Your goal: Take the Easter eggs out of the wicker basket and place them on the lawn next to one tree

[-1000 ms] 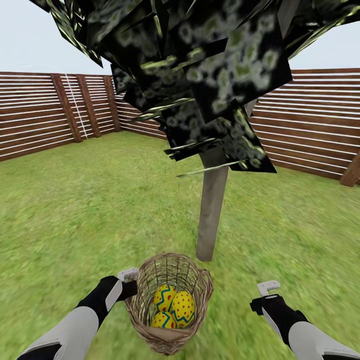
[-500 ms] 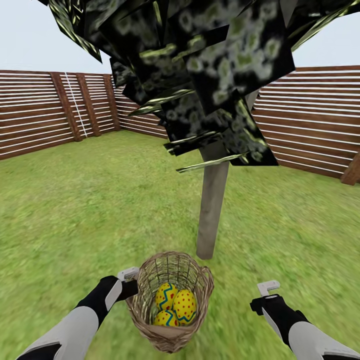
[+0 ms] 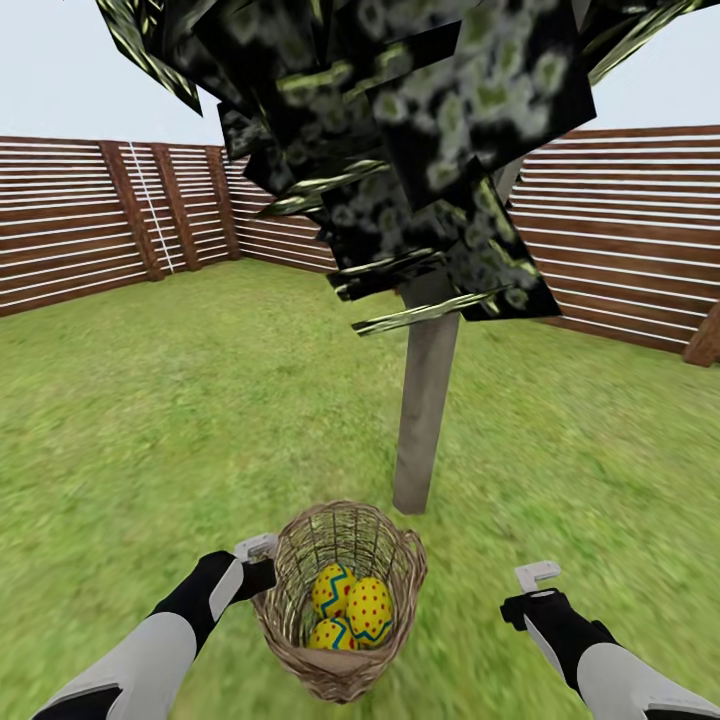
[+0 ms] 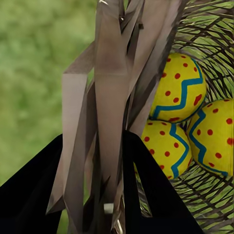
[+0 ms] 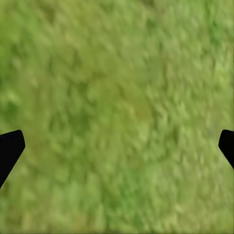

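A garden lawn point(image 3: 150, 400) of mottled green grass, walled in by a brown slatted fence point(image 3: 70, 230), runs across my head view. Low in the middle of the frame sits the wicker basket point(image 3: 340, 670), and the three Easter eggs point(image 3: 350, 608) are bunched together inside it, touching one another: one at the upper left, one to the right, one lowest. Just above the basket in the frame, the grey-brown trunk of the tree point(image 3: 425, 400) rises from the grass near the basket's far rim, its dark blocky foliage spreading over the top of the picture.

My left claw point(image 3: 258, 566) is at the basket's left rim. In the left wrist view its dark fingers point(image 4: 156, 195) are closed upon the woven wall point(image 4: 109, 97), one outside and one inside, with the eggs point(image 4: 178, 95) showing beyond the wall.

My right claw point(image 3: 536, 575) hangs over bare grass at lower right, well apart from the basket. In the right wrist view its fingertips point(image 5: 9, 146) sit at opposite edges of the frame, spread wide, with nothing but lawn point(image 5: 117, 112) between them.
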